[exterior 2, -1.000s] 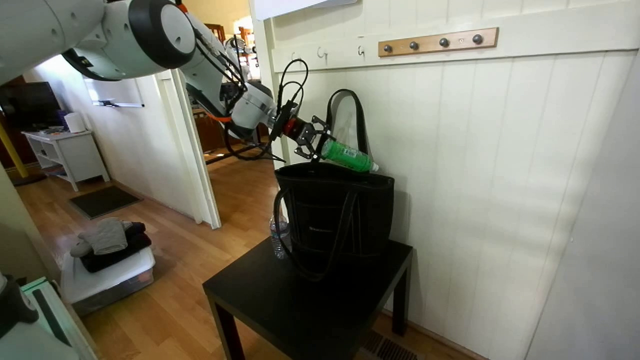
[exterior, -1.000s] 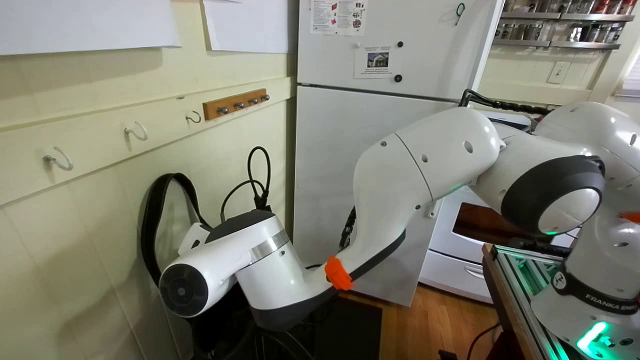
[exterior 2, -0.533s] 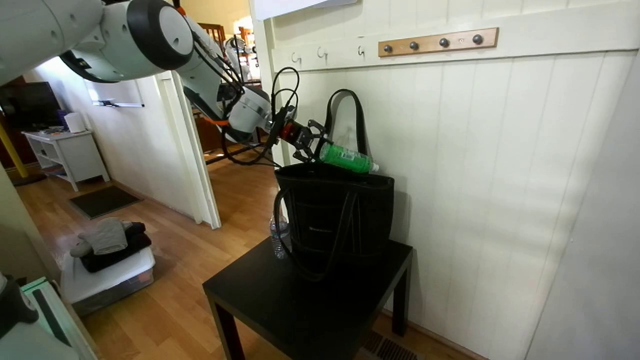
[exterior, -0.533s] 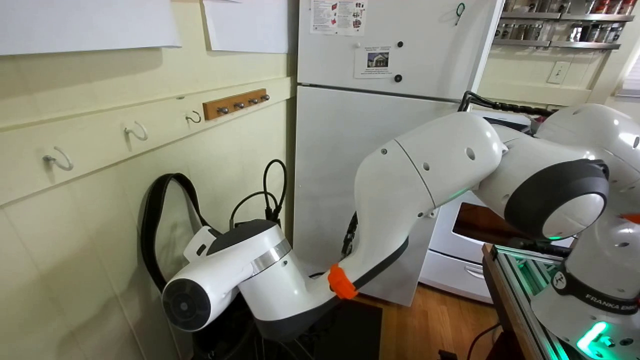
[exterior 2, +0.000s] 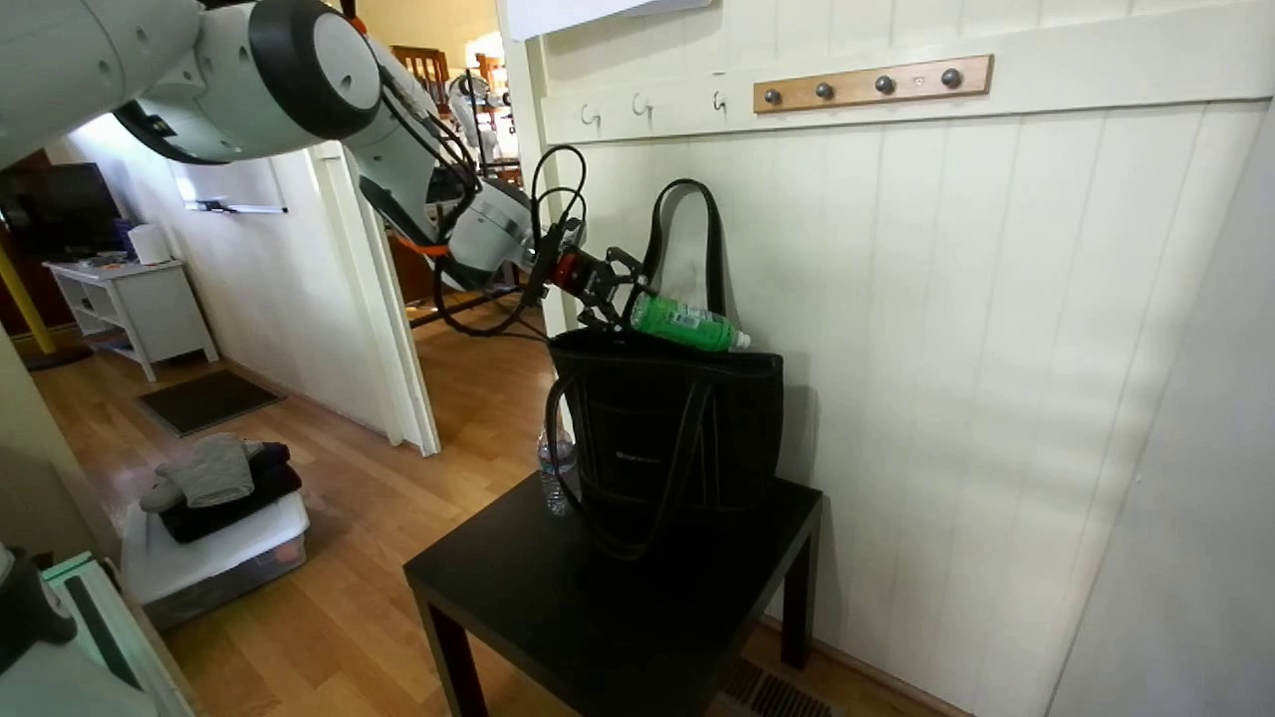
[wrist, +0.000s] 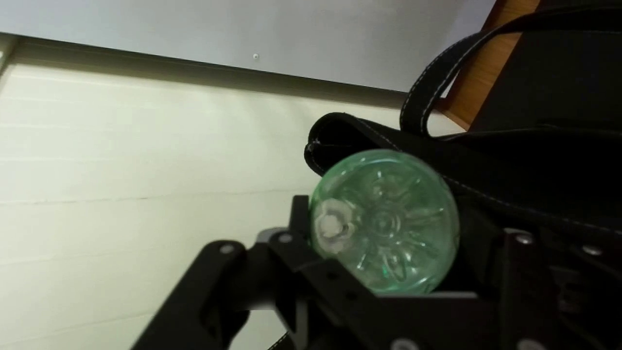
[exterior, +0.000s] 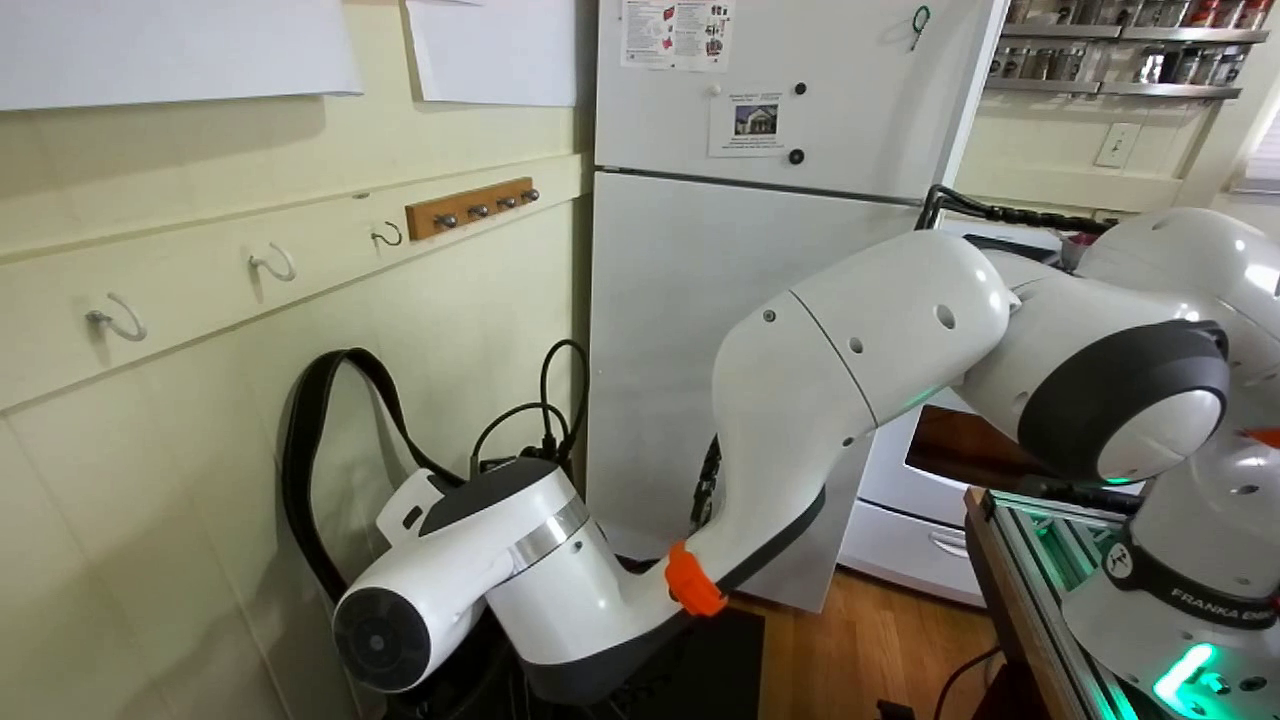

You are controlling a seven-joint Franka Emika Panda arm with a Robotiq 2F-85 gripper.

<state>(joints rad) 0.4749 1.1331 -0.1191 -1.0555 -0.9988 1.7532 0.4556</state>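
Note:
My gripper is shut on a green bottle near its base. The bottle lies tilted, its white cap pointing down and away from the gripper. In the wrist view the clear green base of the bottle sits between the dark fingers; the finger on the far side is lost in shadow. Directly below is a black tote bag, upright, with one handle standing up behind the bottle. Whether the bottle touches the bag's rim I cannot tell. The arm hides gripper and bottle in an exterior view showing the bag's strap.
The bag stands on a black side table against a white panelled wall. Beside the bag is a clear water bottle. Wall hooks and a wooden peg rack are above. A fridge stands near the arm.
The arm has come down steadily, carrying the bottle lower and slightly away from the wall-side end of the bag, closer to the bag's top. The grip looks unchanged.

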